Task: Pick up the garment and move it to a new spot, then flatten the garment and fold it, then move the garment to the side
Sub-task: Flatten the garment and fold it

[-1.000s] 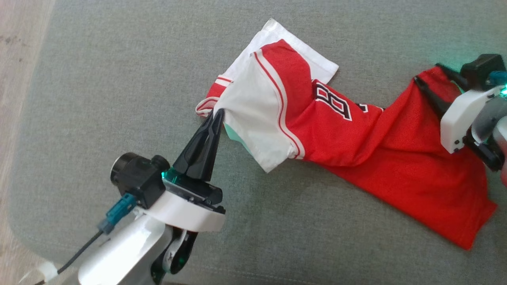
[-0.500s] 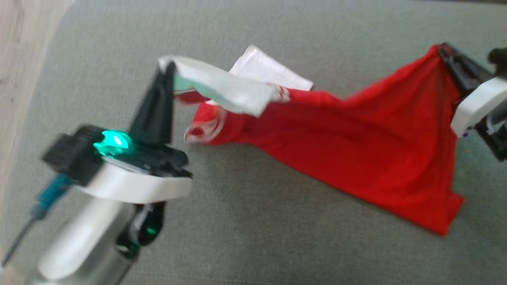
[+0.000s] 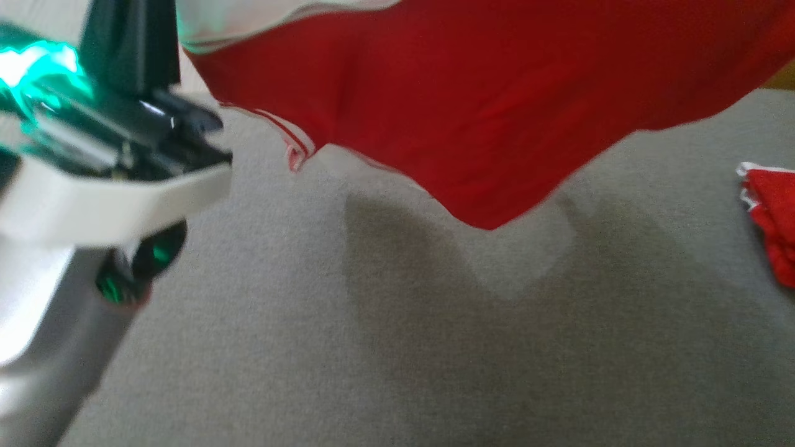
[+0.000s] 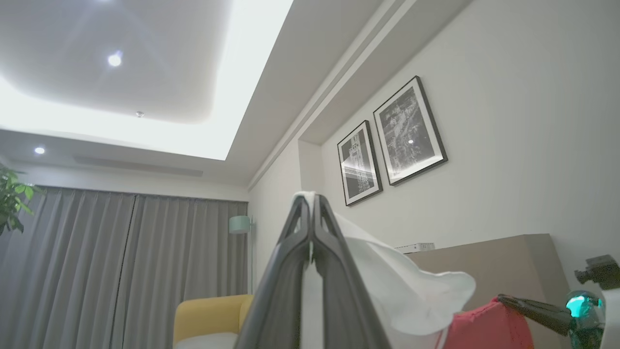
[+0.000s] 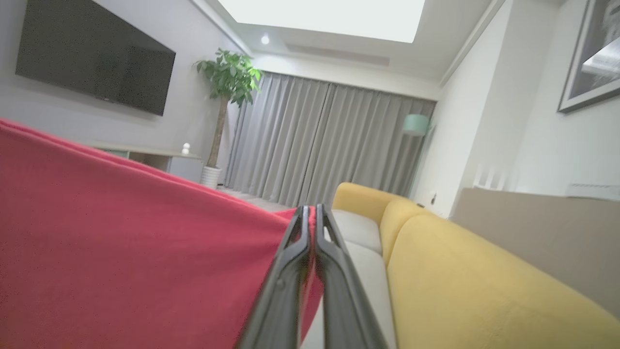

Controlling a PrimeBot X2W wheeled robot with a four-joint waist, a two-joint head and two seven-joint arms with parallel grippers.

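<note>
Left end effector (image 4: 310, 208) is clamped on the white edge and right end effector (image 5: 311, 213) is pinched on the red hem. The garment (image 3: 472, 93) hangs stretched between them, above the grey surface (image 3: 372, 347). This looks like the carry step; next, lower both together, keeping tension

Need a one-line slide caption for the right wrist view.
Right gripper shut on the edge of the red garment, held up in front of a yellow sofa and grey curtains.
</note>
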